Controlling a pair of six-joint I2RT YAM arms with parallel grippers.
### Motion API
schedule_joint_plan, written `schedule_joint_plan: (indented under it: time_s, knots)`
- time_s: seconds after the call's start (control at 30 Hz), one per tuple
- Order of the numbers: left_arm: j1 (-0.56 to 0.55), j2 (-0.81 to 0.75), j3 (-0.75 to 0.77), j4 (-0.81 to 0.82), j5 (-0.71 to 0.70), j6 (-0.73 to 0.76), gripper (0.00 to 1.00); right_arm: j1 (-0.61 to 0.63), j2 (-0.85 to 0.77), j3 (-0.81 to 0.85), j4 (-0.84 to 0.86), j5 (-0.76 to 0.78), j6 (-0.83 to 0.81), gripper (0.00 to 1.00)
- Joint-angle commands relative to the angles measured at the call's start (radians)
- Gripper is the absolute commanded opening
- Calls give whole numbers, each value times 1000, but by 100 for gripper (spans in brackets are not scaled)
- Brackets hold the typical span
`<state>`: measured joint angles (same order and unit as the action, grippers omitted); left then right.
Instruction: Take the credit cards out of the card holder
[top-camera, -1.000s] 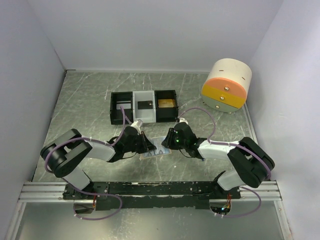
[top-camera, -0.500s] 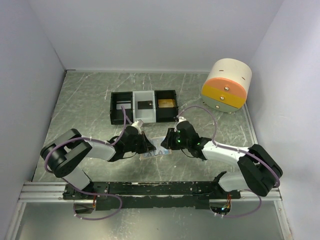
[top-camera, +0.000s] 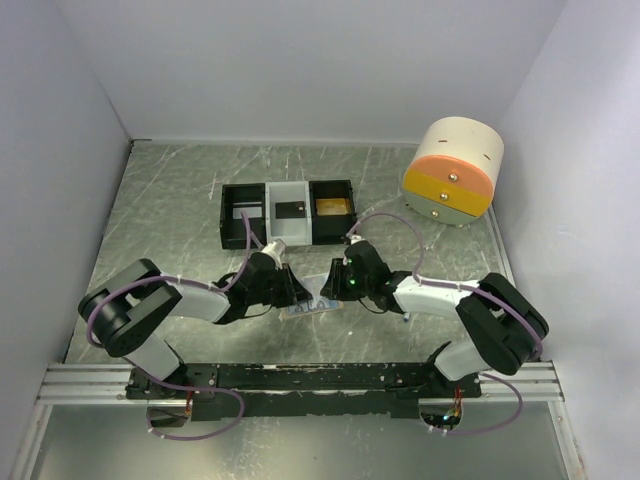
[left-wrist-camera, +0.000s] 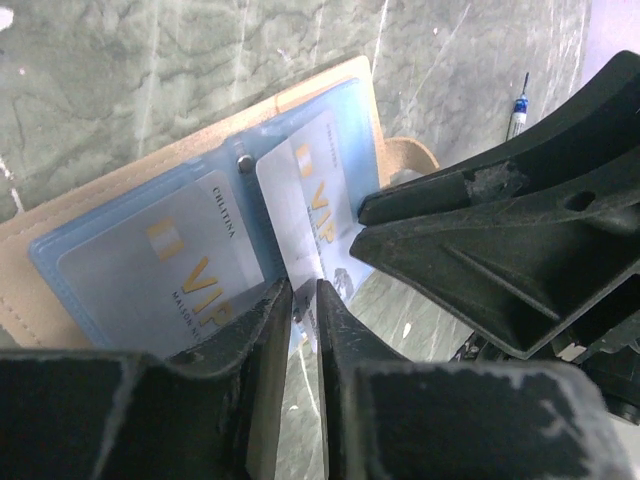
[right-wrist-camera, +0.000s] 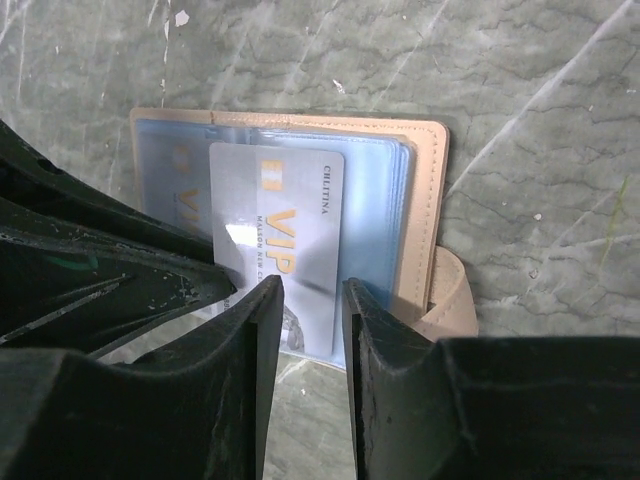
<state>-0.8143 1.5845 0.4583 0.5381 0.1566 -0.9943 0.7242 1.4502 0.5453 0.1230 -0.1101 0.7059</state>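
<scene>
From above, both arms bend inward near the front edge of the table (top-camera: 170, 200), the left gripper (top-camera: 298, 291) and right gripper (top-camera: 336, 284) meeting over the card holder (top-camera: 316, 307), which they largely cover; bare tabletop lies all round, the three-part tray (top-camera: 288, 213) well behind. The left wrist camera shows the holder spread open, its near end cut off by the frame, one VIP card (left-wrist-camera: 312, 205) lying askew beside the snap stud (left-wrist-camera: 244, 160) and running down to the narrowly parted fingers; whether they pinch it cannot be told. The right wrist camera has jaws slightly apart over a protruding card (right-wrist-camera: 280, 235), grip likewise unclear, the left gripper hiding the holder's lower left corner
</scene>
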Motion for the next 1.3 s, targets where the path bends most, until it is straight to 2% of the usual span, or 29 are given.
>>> schedule_joint_plan:
  time_s: [0.0,0.17,0.57,0.67,0.8,0.93,1.07,1.27]
  knots:
    - [-5,11,-41,129,2,-34,30,-2,-12,-46,-41,45,1,31]
    - [-5,62,-71,300,30,-87,34,-1,-6,-75,-13,26,24,29]
    - [-5,113,-56,335,44,-116,34,-2,16,-84,27,-1,43,28]
    - [-5,115,-55,335,42,-115,31,-2,22,-85,31,-8,43,27]
    - [-5,106,-48,298,30,-106,22,-2,15,-86,27,1,41,27]
    - [-6,95,-43,246,21,-87,7,-1,-12,-91,-5,41,19,27]
    - [-5,94,-20,183,30,-62,7,-9,-27,-118,-9,50,8,28]
    - [-6,98,-14,191,32,-53,7,-10,-38,-105,-22,49,-1,29]
